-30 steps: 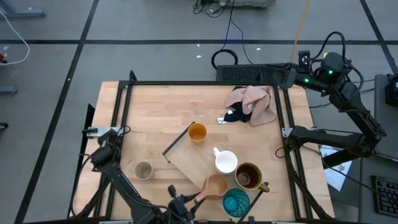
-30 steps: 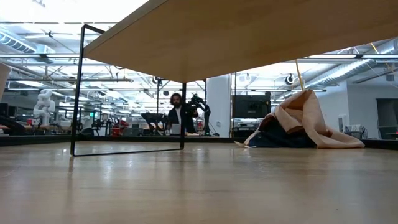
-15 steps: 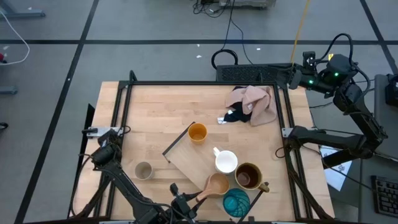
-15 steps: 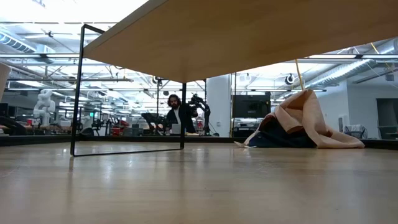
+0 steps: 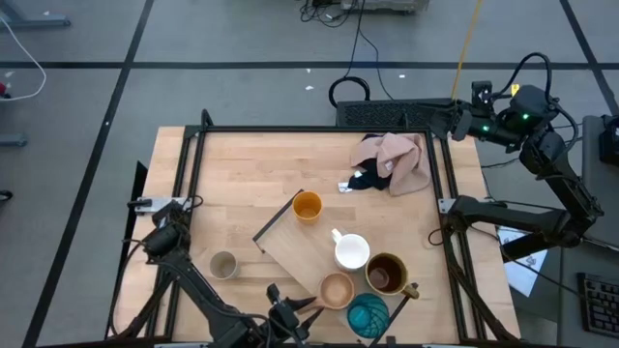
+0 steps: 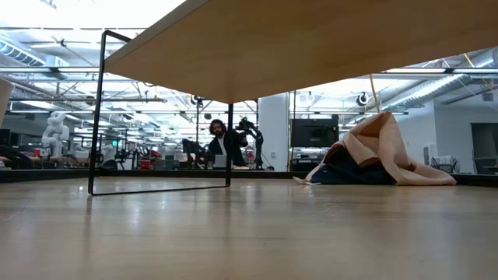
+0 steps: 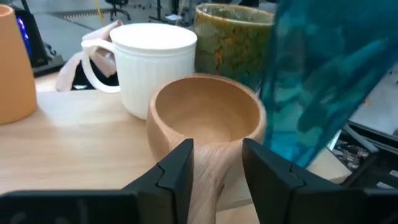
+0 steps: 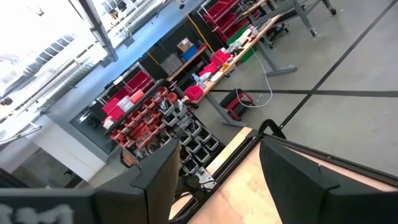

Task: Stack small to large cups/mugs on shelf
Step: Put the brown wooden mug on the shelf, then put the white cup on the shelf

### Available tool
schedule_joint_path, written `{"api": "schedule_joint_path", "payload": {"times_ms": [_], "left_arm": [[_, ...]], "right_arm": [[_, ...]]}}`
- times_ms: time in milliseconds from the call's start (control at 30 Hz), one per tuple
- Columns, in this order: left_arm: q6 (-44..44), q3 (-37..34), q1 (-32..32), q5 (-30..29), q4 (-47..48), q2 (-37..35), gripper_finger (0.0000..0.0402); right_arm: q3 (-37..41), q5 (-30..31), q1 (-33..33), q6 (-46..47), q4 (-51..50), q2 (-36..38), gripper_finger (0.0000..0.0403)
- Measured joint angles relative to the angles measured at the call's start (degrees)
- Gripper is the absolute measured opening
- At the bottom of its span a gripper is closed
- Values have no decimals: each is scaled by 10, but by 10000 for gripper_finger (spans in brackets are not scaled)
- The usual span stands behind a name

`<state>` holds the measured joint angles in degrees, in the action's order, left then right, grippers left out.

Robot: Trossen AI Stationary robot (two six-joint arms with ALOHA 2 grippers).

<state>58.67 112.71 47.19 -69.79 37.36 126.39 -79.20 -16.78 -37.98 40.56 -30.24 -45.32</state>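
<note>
The left hand [image 5: 295, 311] sits at the near edge of the bench [image 5: 232, 184], its fingers [image 7: 180, 171] spread on either side of the tan handled cup's [image 5: 336, 289] handle — apart from the wood, not pinching it, as the left wrist view shows. That cup stands upright on the near end of the shelf [image 5: 295, 246], a light board lying at a slant across the bench. Just beyond it on the board stands the white handled mug [image 5: 351, 252]; the dark brown handled mug [image 5: 386, 274] stands beside both, and the teal glazed cup [image 5: 368, 314] is just beside the tan one at the bench's near edge. The orange cup [image 5: 307, 206] stands at the shelf's far end, and the beige-grey cup [image 5: 223, 264] stands alone to the left, well apart.

The right hand [image 5: 462, 124] hangs past the far right corner of the bench — released, holding nothing. A pink cloth [image 5: 401, 159] lies bunched over a navy cloth [image 5: 368, 179] near that corner.
</note>
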Motion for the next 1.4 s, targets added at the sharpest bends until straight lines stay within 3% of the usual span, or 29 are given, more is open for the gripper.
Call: {"api": "schedule_joint_path", "payload": {"times_ms": [167, 733, 1100, 1400], "left_arm": [[-3, 0, -7, 21, -13, -1, 140], [-21, 0, -7, 10, 4, -3, 143], [-35, 0, -2, -28, 37, -32, 143], [-34, -1, 2, -9, 40, -83, 143]], "right_arm": [[0, 0, 0, 8, 0, 0, 212], [0, 0, 0, 6, 0, 0, 212], [0, 0, 0, 3, -14, 0, 212], [0, -8, 0, 4, -30, 0, 212]]}}
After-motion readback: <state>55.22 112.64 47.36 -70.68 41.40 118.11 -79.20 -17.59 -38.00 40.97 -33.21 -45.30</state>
